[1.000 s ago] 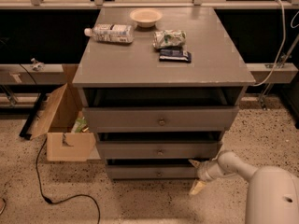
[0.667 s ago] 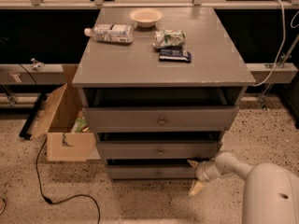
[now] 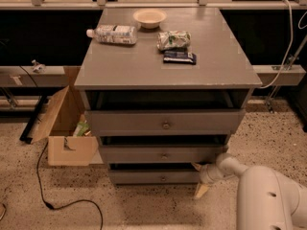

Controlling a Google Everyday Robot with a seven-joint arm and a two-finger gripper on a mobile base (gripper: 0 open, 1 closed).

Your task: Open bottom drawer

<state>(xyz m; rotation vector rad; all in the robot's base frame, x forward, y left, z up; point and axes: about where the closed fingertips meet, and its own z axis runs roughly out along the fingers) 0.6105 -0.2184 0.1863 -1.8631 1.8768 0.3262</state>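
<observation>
My pincer (image 3: 198, 178) sat low at the desk's (image 3: 144, 66) right side, by the right end of the bottom drawer (image 3: 144, 178). Its 2 fingers (image 3: 201, 190) were spread, 1 tip up near the drawer's top right corner, the other angled down toward the floor (image 3: 144, 207). I could not tell whether either touched the front. The drawer was the lowest of 3 fronts, just above the floor, its long axis running left to right. Its knob (image 3: 163, 178) lay to the left of my pincer, mid-front and apart from it. I judged the next move turned on that: reach left to the knob or catch the right edge, then pull outward.
</observation>
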